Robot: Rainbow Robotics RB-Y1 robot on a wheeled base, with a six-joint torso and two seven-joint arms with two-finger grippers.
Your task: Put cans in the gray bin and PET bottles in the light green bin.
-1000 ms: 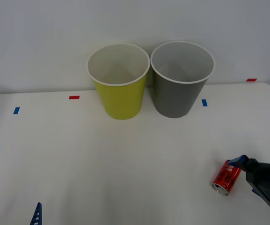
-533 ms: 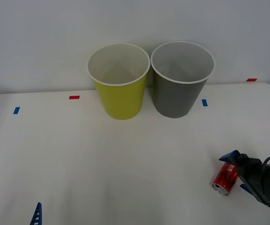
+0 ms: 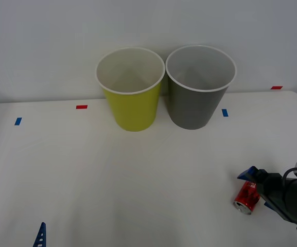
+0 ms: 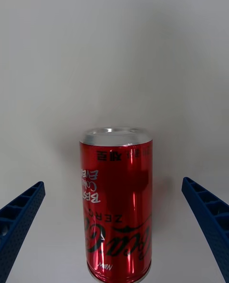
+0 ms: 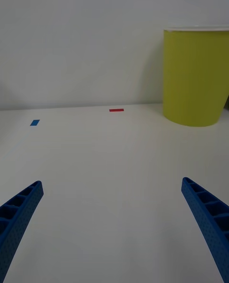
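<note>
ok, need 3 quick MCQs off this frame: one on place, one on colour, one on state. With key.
1. Where does the red can lie?
A. inside the gray bin
B. on the table near the robot's right side
C. beside the light green bin

2. What colour is the bin just left of the gray bin?
A. yellow-green
B. blue
C. red

3. How does the right tool stand relative to the can?
A. shut on it, lifted
B. open, fingers either side, not touching
C. parked far away

Key:
1 B: front view shows the can on its side on the table, far from both bins.
2 A: the light green bin stands there.
3 B: right wrist view shows gaps between can and both fingers.
</note>
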